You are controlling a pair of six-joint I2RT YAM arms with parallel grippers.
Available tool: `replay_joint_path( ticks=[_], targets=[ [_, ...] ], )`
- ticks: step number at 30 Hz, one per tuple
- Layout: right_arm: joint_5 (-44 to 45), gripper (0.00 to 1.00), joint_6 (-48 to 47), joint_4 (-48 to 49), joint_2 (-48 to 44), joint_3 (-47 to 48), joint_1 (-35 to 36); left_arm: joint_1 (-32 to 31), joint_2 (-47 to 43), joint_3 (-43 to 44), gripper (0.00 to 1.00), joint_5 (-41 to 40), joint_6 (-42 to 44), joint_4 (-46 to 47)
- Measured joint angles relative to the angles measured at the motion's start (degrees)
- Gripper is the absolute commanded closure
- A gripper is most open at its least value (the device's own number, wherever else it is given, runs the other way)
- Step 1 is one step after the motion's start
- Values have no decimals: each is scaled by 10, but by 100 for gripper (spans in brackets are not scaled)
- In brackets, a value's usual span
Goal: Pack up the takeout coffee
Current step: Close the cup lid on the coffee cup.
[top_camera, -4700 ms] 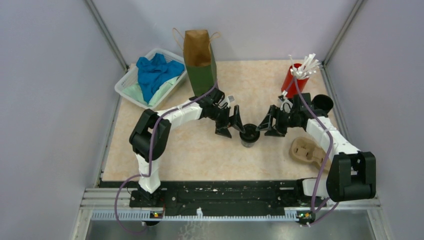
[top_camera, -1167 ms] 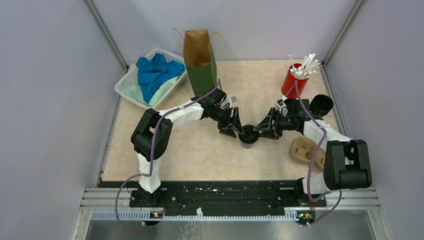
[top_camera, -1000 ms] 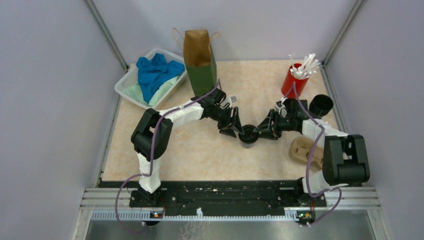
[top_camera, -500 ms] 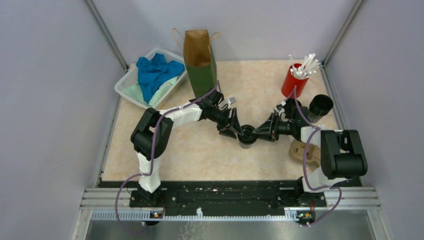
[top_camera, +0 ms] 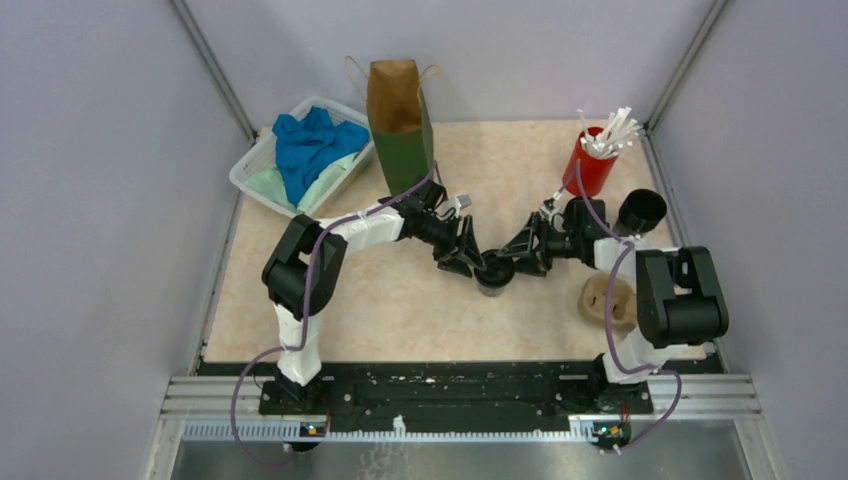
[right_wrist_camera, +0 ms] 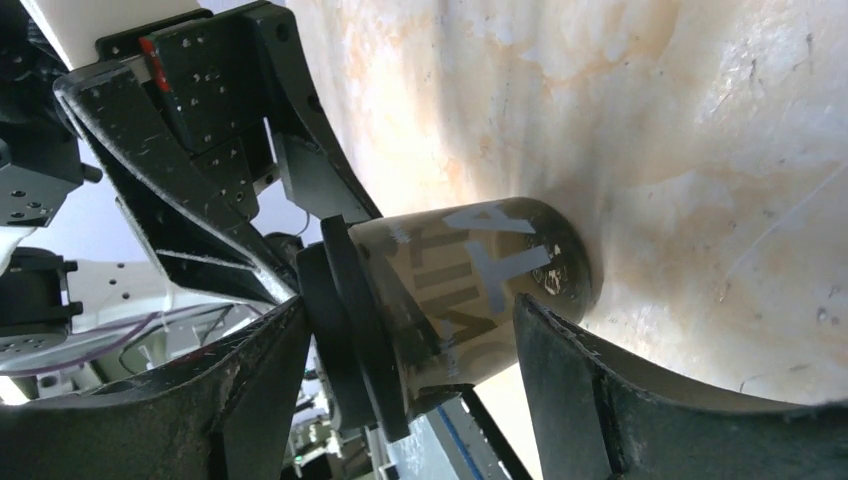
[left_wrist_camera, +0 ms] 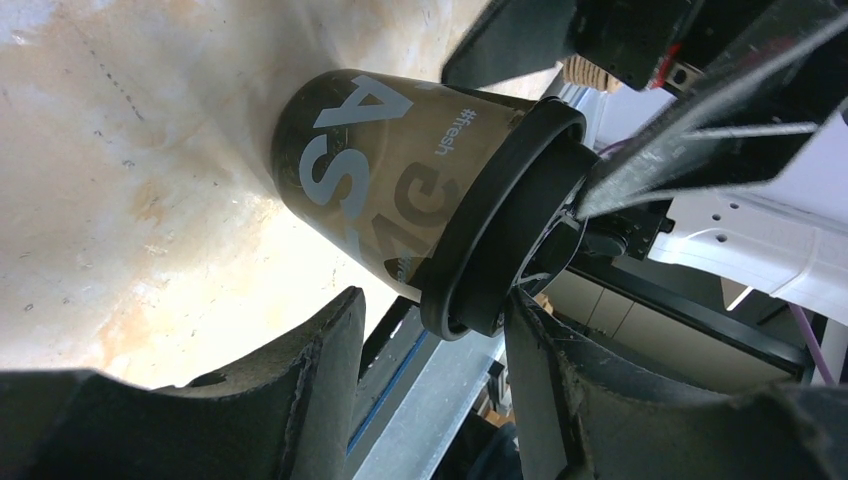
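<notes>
While the upright takeout coffee cup (top_camera: pixel 496 275) is being flanked, the left gripper (top_camera: pixel 474 264) is being held spread at its nine o'clock, the right gripper (top_camera: pixel 520 262) spread at three.

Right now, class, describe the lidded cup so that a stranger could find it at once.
Start at the middle of the tan table, where the left gripper and right gripper meet. Between them stands a small black lidded cup; the other black cup sits at the right edge.

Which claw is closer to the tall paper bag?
Left. The left gripper is in front of the paper bag; the right gripper is farther right, past the black cup between them.
</notes>
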Motion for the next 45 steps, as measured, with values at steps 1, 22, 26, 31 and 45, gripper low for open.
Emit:
replay_joint_path(
  ticks=[1, 22, 26, 31, 45],
  targets=[
    [0, 30, 4, 12, 10, 0, 1, 0, 1, 1, 42, 2, 1, -2],
    [-19, 14, 75, 238, 50, -68, -1, 6, 2, -19, 43, 25, 0, 26],
    [45, 16, -10, 25, -2, -9, 0, 6, 2, -20, 43, 25, 1, 25],
    [82, 26, -60, -114, -53, 10, 2, 6, 2, -20, 43, 25, 2, 23],
    [37, 55, -5, -35, -36, -15, 14, 6, 2, -17, 43, 26, 9, 16]
  ],
)
